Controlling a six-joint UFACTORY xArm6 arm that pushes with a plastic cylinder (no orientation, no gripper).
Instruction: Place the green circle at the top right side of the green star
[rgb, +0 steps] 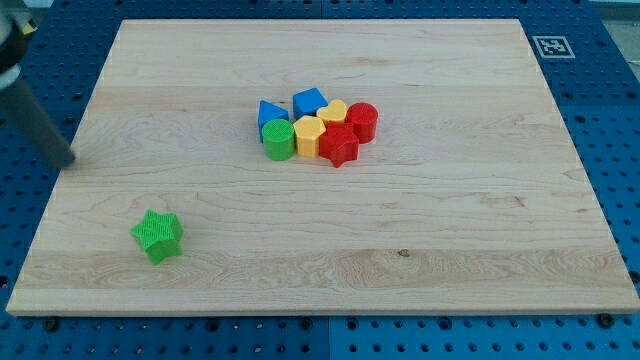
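Note:
The green circle (278, 139) stands at the left end of a tight cluster of blocks near the board's middle, touching a yellow block on its right. The green star (157, 236) lies alone at the view's lower left, well apart from the cluster. My rod comes in from the view's upper left, and my tip (70, 160) rests near the board's left edge, above and to the left of the green star and far to the left of the green circle.
The cluster also holds a blue triangle (270, 113), a blue block (309, 101), a yellow hexagon (308, 135), a yellow block (333, 111), a red star (339, 146) and a red cylinder (362, 121). A tag marker (551, 46) lies off the board's top right corner.

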